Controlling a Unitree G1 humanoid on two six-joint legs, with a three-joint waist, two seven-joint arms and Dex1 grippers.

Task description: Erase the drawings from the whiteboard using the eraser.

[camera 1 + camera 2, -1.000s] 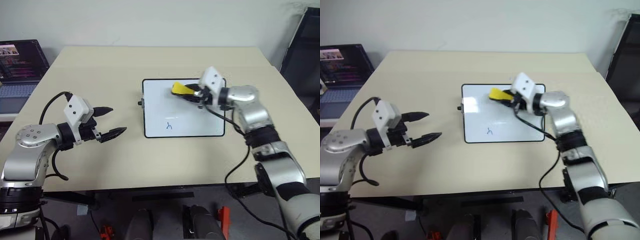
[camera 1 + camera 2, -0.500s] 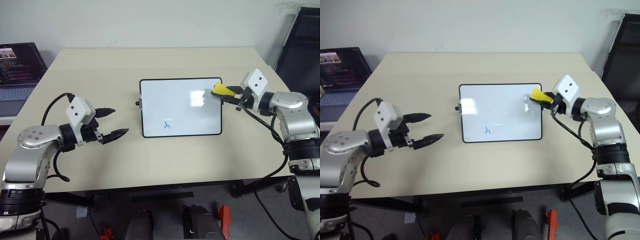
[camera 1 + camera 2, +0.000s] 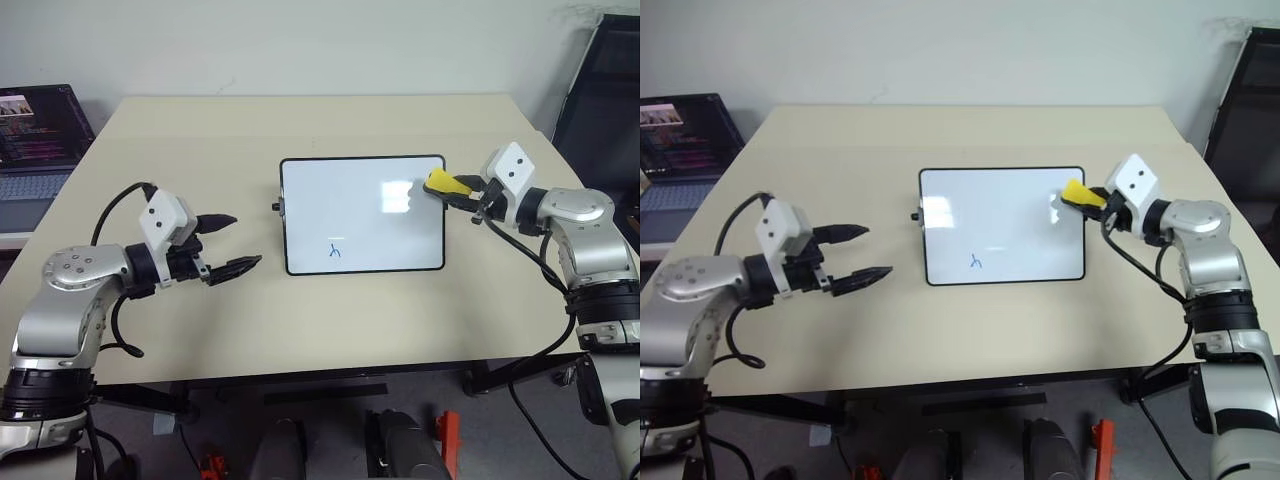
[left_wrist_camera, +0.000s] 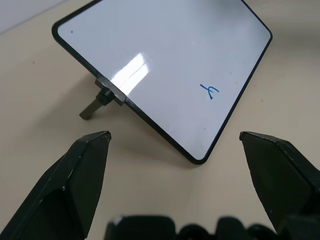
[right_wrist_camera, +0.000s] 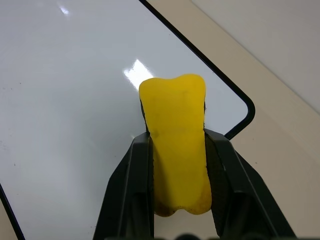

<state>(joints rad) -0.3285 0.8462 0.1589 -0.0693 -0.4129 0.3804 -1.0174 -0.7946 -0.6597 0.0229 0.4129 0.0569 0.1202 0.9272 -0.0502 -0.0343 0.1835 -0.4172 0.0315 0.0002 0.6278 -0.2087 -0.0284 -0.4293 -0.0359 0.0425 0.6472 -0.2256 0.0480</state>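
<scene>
- You see the small rectangular whiteboard, glossy white with a thin black frame and rounded corners, lying flat near the middle of the beige matte table; bare tabletop runs wide on every side of it, out to the table's edges.
- One small thin blue marker drawing sits low on the board, near the edge facing you and a little left of centre; the surface around it is bare, with window glare by the top right.
- Your right gripper pinches the bright yellow soft eraser block, fingers pressed against its two sides. It is over the board's right edge near the upper right corner, well apart from the blue mark.
- Your left gripper hangs over bare table left of the board, its black pointed fingers spread wide and holding nothing, aimed toward the small black knob on the board's left side.
- A laptop stands beyond the table's left edge.
</scene>
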